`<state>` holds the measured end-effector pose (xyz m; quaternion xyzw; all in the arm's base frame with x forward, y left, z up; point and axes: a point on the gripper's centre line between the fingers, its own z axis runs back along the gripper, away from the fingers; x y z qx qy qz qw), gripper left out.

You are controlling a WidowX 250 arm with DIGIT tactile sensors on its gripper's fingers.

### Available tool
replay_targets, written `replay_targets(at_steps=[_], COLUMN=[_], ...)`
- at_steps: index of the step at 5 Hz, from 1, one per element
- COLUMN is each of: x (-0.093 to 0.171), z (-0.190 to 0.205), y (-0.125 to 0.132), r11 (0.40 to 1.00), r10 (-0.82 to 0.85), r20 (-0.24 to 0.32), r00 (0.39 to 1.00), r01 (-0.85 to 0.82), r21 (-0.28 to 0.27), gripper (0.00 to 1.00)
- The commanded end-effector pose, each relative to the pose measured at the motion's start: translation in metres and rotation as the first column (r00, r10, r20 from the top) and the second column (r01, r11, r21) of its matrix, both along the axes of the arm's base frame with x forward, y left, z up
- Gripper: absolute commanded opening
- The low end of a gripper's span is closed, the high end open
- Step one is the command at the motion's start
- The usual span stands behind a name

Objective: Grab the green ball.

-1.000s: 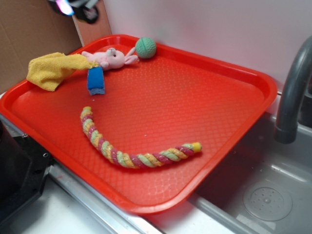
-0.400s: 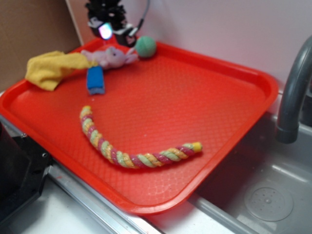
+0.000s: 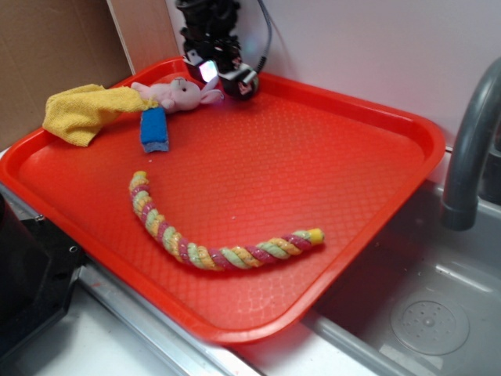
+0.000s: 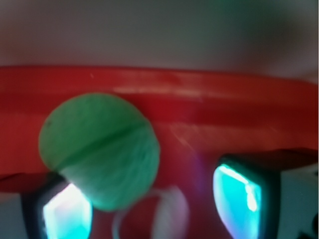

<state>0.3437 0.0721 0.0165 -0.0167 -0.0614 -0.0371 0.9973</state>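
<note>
Green ball (image 4: pixel 99 149) sits against the left finger (image 4: pixel 65 214) of the spread gripper (image 4: pixel 149 209) (nothing pinched).

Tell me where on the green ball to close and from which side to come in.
Close across the middle of the green ball, coming straight down from above. It is round, so its widest part holds best. The pincer hangs open over it, but the ball lies toward one finger, so centre first. The tray rim behind blocks a side approach.

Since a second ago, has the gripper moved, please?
Yes. The gripper has come down and to the right from the tray's far left corner, past the pink bunny, and now hangs over the green ball.
</note>
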Motion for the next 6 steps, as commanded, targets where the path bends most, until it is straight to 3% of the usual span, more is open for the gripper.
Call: replay_targets(at_steps=[1,2,3,4,5,6], x=[-0.027,-0.071,-0.128,-0.143,-0.149,-0.14], z=[0.023,0.071,0.117,0.158,0.163,0.16], y=[-0.019,-0.028,-0.039,-0.046,-0.058,-0.055], r11=[0.997,0.993,0.995,0.996,0.994,0.994], r10=[0.05,0.016,-0.026,-0.069,-0.107,-0.1], r20=[0.065,0.162,0.261,0.201,0.161,0.158], r00=[0.997,0.987,0.965,0.977,0.981,0.982], r01=[-0.054,-0.035,0.001,0.057,0.1,0.09], r21=[0.063,0.116,0.096,0.061,0.054,0.069], gripper=[0.0,0.0,0.0,0.0,0.0,0.0])
